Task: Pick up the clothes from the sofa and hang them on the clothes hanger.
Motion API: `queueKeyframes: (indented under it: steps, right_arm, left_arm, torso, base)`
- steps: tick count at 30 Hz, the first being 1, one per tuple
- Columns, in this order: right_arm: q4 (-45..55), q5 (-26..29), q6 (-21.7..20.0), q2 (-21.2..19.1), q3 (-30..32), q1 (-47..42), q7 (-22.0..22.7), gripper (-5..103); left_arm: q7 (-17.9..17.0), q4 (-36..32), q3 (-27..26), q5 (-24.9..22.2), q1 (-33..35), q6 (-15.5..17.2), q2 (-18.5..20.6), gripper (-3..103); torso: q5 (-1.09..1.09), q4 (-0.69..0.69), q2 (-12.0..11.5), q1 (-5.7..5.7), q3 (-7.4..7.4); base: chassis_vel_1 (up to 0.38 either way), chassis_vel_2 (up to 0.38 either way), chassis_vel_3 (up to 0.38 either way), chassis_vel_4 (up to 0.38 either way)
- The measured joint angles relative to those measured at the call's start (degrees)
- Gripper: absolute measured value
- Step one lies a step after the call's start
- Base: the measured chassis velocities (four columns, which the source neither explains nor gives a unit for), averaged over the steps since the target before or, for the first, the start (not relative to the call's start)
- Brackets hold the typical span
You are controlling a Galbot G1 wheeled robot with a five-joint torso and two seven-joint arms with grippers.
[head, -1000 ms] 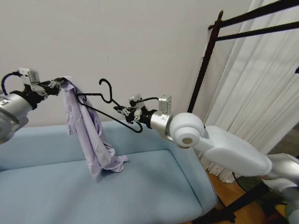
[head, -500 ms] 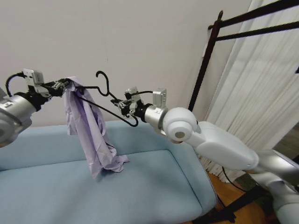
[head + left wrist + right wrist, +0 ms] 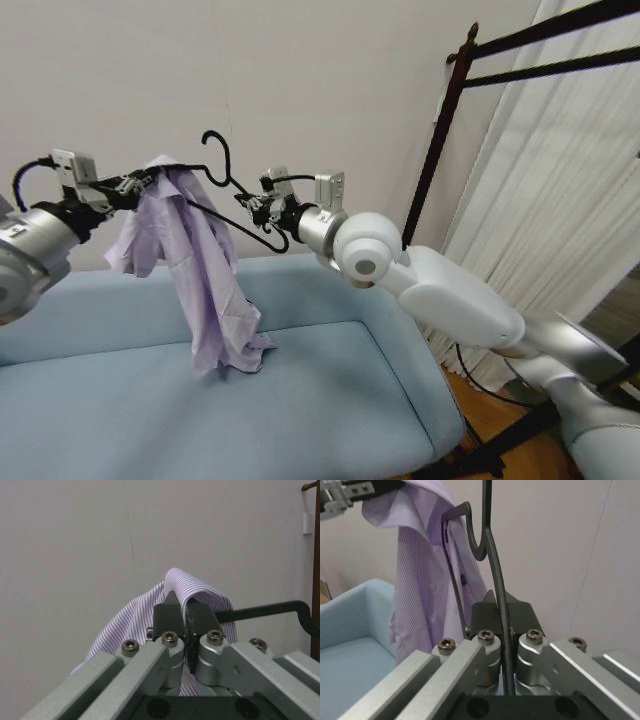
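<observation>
Head view: left gripper (image 3: 150, 178) at 9 o'clock, clamped on the shirt (image 3: 205, 270) at its collar end. Right gripper (image 3: 255, 212) near centre, closed on the hanger (image 3: 225, 175) low on its near arm. Over the last second the right arm has moved up and toward 9 o'clock, so the hanger's far arm now sits against the cloth. The shirt has spread, with a fold flaring toward 9 o'clock. Judged: threading is under way, and hanging on the rack (image 3: 440, 130) at 2 o'clock is not yet begun. Hem still trails on the sofa (image 3: 330, 400) seat. The rack's top is cut off by the frame edge. Left wrist view: pads of the left gripper (image 3: 186, 611) are pinched shut on a fold of striped shirt (image 3: 140, 620), and the hanger (image 3: 270, 609) bar exits toward 3 o'clock. Whether the pads also catch the bar is hard to make out. Right wrist view: right gripper (image 3: 501, 605) is tight on the hanger (image 3: 492, 555) wire, which runs up to 12 o'clock with its hook cut off. The shirt (image 3: 420, 580) drapes beyond, and the hanger's far end shows in front of it.
</observation>
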Motion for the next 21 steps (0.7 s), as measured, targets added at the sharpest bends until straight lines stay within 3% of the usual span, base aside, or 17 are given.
queueKeyframes:
  steps: [6,21]
  right_arm:
    - [-0.5,-0.4,0.2,0.3,-0.2,0.0,-0.2,2]
    - [-8.3,-1.0,1.2,7.6,0.9,4.0,-0.4,2]
  left_arm:
    - [0.1,-0.2,0.3,0.0,-0.5,-0.1,-0.3,1]
    - [0.5,-3.0,-2.8,0.5,4.0,-0.2,-1.6,1]
  torso:
    - [0.00,0.01,0.0,0.00,0.00]
    - [-0.01,0.02,0.0,0.00,0.00]
  base:
    - [0.000,0.000,0.000,0.000]
    - [0.000,0.000,0.000,0.000]
